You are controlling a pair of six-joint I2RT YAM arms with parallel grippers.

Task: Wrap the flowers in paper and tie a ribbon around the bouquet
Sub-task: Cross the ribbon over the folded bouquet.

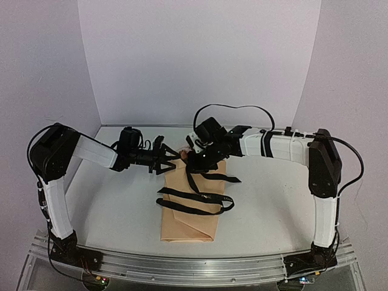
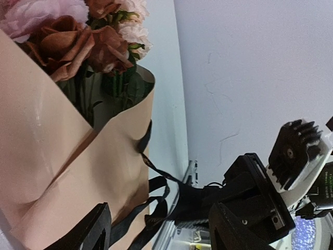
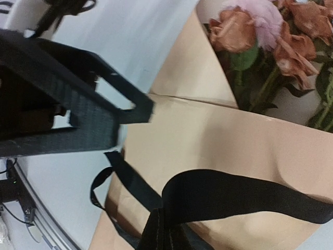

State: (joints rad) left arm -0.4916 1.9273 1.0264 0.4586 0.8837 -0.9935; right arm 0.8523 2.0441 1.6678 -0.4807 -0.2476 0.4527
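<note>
The bouquet (image 1: 189, 213) lies mid-table, a tan paper (image 2: 57, 156) cone with pink and rust flowers (image 2: 78, 36) at its far end. In the top view the grippers hide most of the blooms. The black ribbon (image 1: 195, 201) loops across the cone. My right gripper (image 1: 197, 161) is over the cone's upper part, shut on a strand of ribbon (image 3: 244, 200) that runs out of its jaws (image 3: 169, 237). My left gripper (image 1: 162, 156) is just left of the blooms with its fingers wide apart (image 2: 161, 234). Loose ribbon strands (image 2: 156, 200) hang between them, unclamped.
White walls close in the table at the back and on both sides. The metal rail (image 1: 194, 267) with both arm bases runs along the near edge. The two grippers sit close together above the bouquet's top end.
</note>
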